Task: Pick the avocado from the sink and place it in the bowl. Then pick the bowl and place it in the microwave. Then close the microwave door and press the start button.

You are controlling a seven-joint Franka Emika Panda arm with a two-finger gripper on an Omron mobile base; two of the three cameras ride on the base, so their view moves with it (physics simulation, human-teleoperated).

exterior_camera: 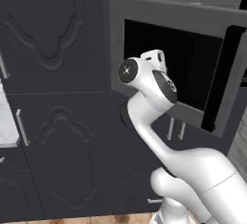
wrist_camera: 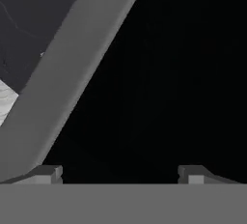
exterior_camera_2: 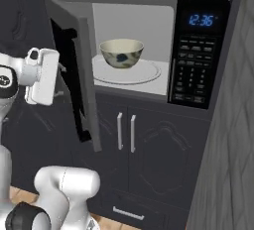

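While the microwave door stood partly open at left, the gripper faced its black window, jaws spread wide and empty; the bowl sat inside the microwave.

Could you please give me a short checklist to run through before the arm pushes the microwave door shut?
1. Bowl sits inside the microwave on the turntable: ok.
2. Avocado in the bowl: a dark patch is painted on the bowl's side, but its contents are not visible from above: cannot tell.
3. Microwave door closed: not ok, it stands swung out.
4. Claw empty with fingers spread: ok.
5. Claw faces the door's black window, close to it, frame edge at its left: ok; actual contact: cannot tell.
6. Doorway free of the arm, so the door can swing shut: ok; the arm stands on the door's outer side.
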